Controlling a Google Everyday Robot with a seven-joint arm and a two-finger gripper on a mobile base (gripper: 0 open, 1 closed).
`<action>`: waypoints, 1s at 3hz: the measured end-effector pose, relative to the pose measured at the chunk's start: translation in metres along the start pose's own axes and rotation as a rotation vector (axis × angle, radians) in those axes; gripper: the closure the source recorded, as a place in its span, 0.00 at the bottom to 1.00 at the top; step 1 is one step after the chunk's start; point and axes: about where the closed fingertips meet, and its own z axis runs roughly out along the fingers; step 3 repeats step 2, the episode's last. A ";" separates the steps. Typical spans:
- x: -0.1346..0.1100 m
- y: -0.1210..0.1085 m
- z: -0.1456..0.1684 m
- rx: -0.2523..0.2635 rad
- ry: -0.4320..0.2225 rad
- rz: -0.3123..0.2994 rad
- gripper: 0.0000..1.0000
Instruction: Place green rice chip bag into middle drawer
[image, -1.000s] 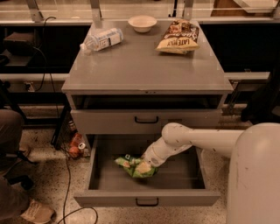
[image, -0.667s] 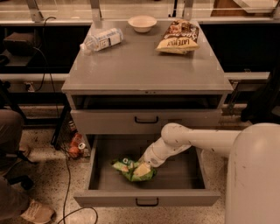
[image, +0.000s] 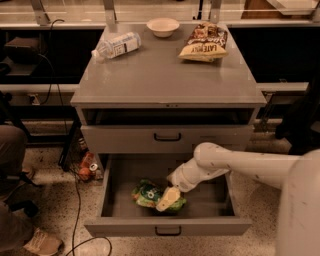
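The gripper is down inside the open bottom drawer and rests against the green chip bag. It is open and has let go of the bag. The bag lies crumpled on the drawer floor, left of middle and near the front wall. The white arm reaches in from the right, over the drawer's right side and just below the closed drawer above. On the cabinet top a water bottle lies on its side at the back left, a small bowl sits at the back, and a yellow-and-brown chip bag lies at the back right. An orange bottle lies on the floor left of the cabinet, and a shoe shows at the lower left.
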 end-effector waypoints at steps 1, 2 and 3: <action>0.015 -0.006 -0.041 0.093 -0.040 0.042 0.00; 0.037 -0.009 -0.094 0.196 -0.100 0.099 0.00; 0.037 -0.009 -0.094 0.196 -0.100 0.099 0.00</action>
